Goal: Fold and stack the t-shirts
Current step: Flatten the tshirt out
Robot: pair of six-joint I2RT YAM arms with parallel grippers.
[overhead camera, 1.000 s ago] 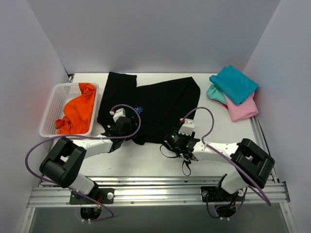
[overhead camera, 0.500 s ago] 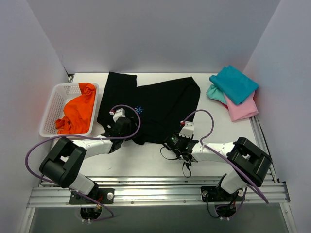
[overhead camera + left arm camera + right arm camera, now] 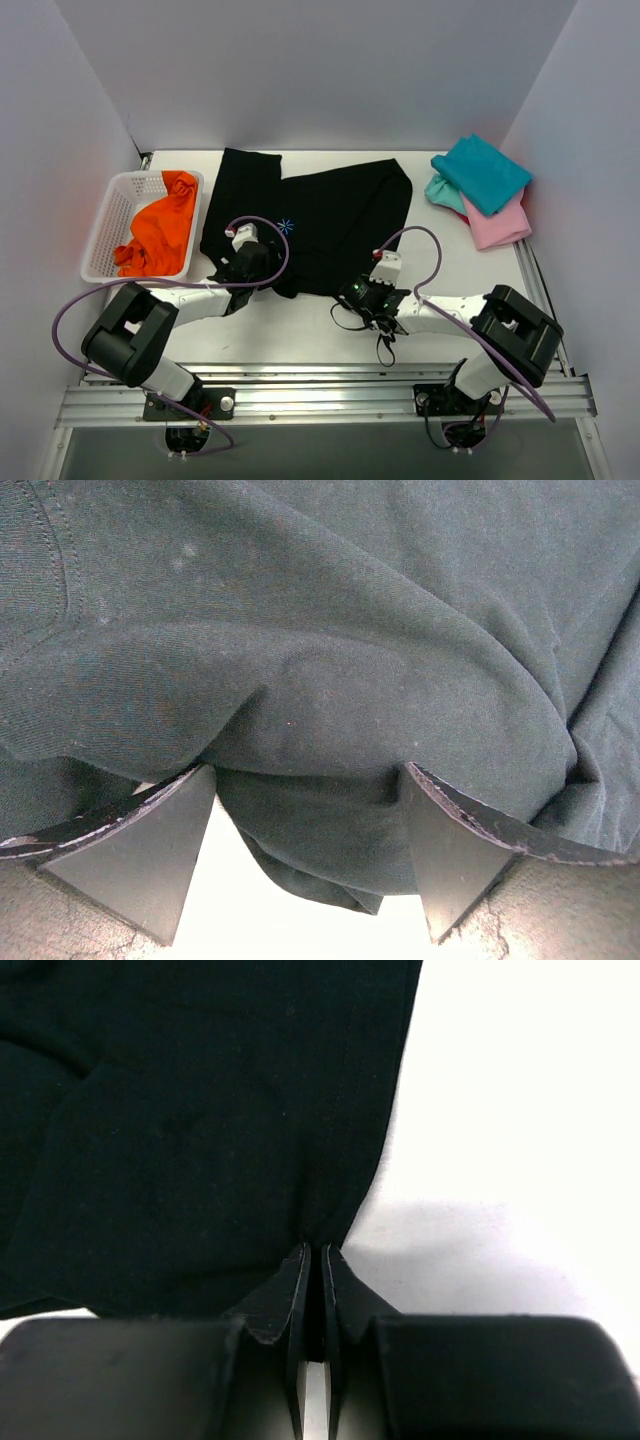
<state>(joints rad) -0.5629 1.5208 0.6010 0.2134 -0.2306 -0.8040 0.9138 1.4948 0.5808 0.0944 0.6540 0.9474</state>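
**Right wrist view: hem pinched on one side only**

The black t-shirt [image 3: 200, 1120] is spread over the middle of the table [image 3: 300, 330], with its near hem towards the arms. The right gripper [image 3: 312, 1260] is clamped on the very edge of that hem, near a corner, and only a thin sliver of cloth is held between the closed jaws. The left gripper [image 3: 308, 780] is spread wide over a bunched fold of the same shirt; cloth lies between its jaws, but nothing is grasped.

Several risks are judged from this. So shallow a pinch could be pulled free once the shirt's weight is taken. If a lift is begun before the left side is closed, the shirt would be dragged askew and the fold spoiled. Because the cloth under the left jaws is rumpled, more than one layer could be caught there.

No brand, label or readable writing is seen; only a small light-blue starburst mark [image 3: 287, 226] is shown on the chest. An orange shirt [image 3: 160, 232] is heaped in the basket [image 3: 100, 240], and a teal shirt [image 3: 485, 172] is laid over a pink shirt [image 3: 500, 225] at the far right.
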